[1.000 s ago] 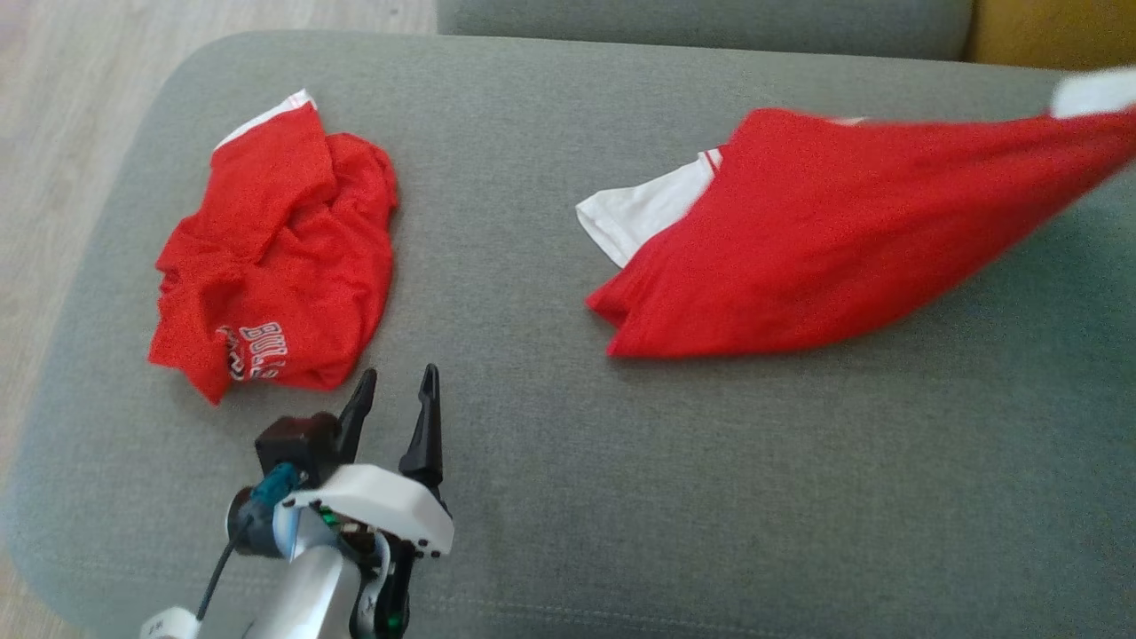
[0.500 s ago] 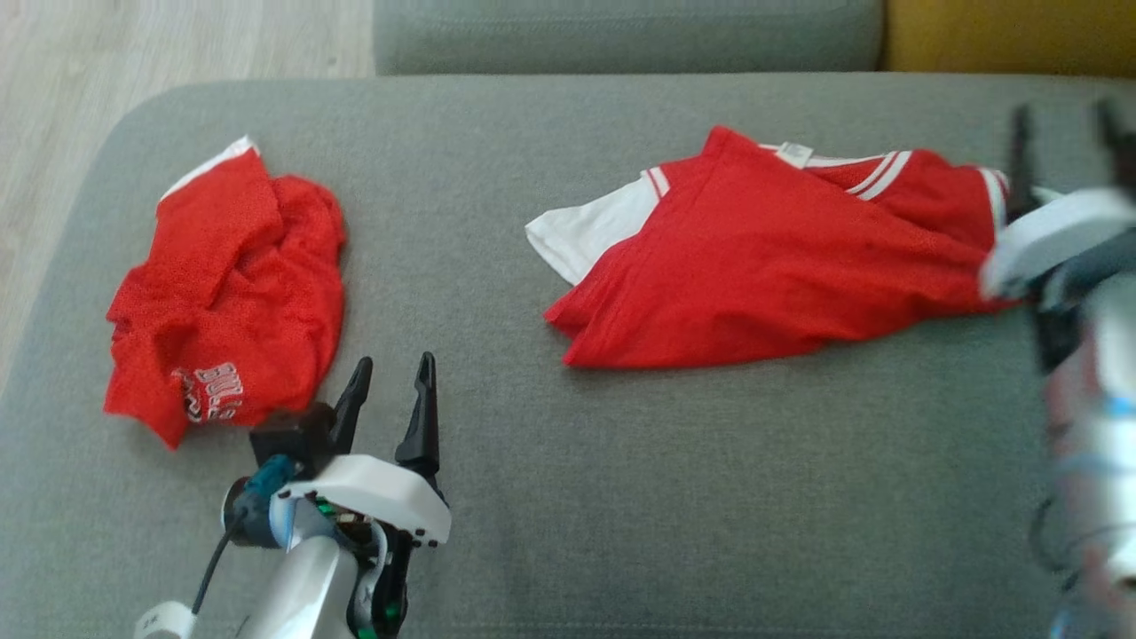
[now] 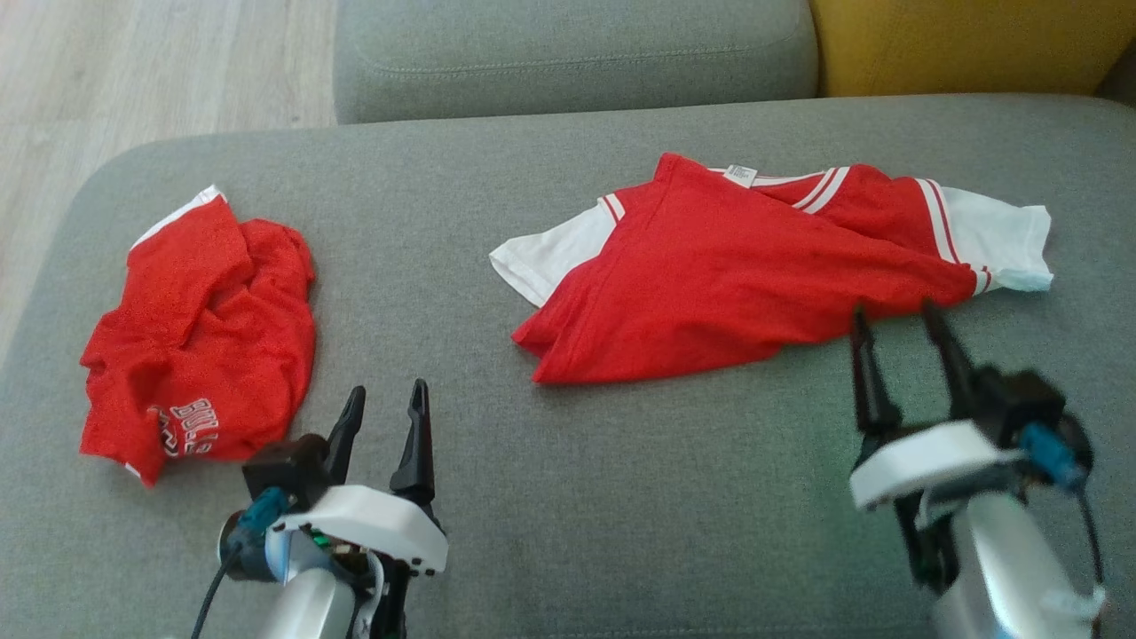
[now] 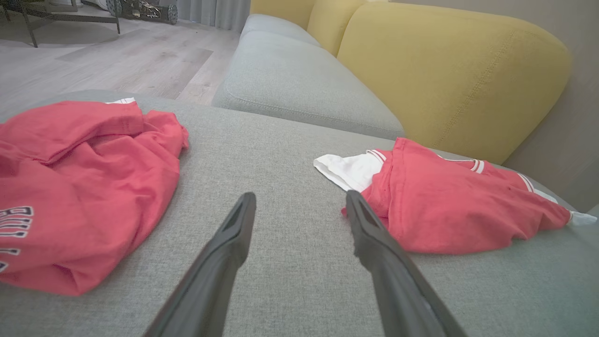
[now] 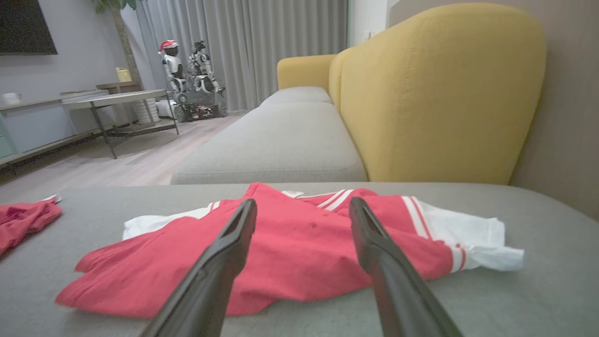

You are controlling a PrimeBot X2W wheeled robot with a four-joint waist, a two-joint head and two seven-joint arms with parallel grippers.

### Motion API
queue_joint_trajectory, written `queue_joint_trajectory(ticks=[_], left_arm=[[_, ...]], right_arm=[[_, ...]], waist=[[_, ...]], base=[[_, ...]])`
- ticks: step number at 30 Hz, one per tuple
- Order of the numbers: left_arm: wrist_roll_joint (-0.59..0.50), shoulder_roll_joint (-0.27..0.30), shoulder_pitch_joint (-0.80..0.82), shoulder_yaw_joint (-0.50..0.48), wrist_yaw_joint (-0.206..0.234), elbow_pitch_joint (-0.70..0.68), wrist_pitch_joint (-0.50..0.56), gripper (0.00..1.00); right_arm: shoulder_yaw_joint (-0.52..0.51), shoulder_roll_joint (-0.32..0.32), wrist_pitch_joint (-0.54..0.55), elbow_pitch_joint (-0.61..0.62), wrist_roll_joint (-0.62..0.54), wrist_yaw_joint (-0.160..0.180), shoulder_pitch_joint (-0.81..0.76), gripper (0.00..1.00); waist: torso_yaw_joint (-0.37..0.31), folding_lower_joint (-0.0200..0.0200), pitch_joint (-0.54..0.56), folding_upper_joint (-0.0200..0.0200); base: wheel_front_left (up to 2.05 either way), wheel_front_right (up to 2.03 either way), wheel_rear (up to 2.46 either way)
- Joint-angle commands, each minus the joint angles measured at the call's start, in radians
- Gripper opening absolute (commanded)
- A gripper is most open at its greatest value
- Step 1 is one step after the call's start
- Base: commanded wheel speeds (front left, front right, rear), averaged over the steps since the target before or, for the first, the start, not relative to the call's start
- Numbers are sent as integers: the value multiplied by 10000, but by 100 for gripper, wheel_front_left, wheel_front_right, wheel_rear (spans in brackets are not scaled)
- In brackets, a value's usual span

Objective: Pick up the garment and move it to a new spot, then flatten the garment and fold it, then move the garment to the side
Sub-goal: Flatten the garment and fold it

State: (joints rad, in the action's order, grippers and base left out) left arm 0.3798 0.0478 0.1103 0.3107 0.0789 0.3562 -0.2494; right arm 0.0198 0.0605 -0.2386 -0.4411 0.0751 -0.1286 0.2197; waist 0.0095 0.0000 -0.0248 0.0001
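Observation:
The garment [image 3: 737, 284], a red T-shirt with white sleeves and striped trim, lies loosely spread and partly folded over itself on the right half of the grey seat cushion [image 3: 621, 497]. It also appears in the left wrist view [image 4: 444, 210] and the right wrist view [image 5: 290, 252]. My right gripper [image 3: 892, 310] [image 5: 303, 201] is open, its fingertips just short of the shirt's near edge, with nothing between them. My left gripper [image 3: 387, 388] [image 4: 299, 195] is open over bare cushion, left of the shirt.
A second red garment [image 3: 204, 337] [image 4: 79, 187] with white lettering lies crumpled at the cushion's left end. Behind are another grey cushion [image 3: 568, 53] and a yellow backrest [image 3: 958, 44]. Wooden floor [image 3: 133, 80] lies beyond the left edge.
My right gripper has opened and let go of the T-shirt, which now lies on the cushion. The right arm has drawn back toward me. The head camera has also shifted.

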Motion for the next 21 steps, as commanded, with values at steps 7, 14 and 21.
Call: queue_joint_trajectory(ticks=[7, 14, 21], left_arm=[[-39, 24, 331, -346, -3, -358, -124, 100], [27, 24, 492, -206, -19, -279, -124, 100], [172, 24, 745, 10, -37, -107, -124, 100]], right_arm=[[795, -100, 392, 1551, 213, -21, -389, 100], [1537, -101, 801, 2038, 85, -21, -141, 100], [3039, -102, 1690, 1554, -91, -21, 846, 100]], waist=[[156, 0, -197, -1], [564, 0, -416, -1], [1376, 0, -775, -1]], base=[[0, 0, 0], [0, 0, 0], [0, 0, 0]])
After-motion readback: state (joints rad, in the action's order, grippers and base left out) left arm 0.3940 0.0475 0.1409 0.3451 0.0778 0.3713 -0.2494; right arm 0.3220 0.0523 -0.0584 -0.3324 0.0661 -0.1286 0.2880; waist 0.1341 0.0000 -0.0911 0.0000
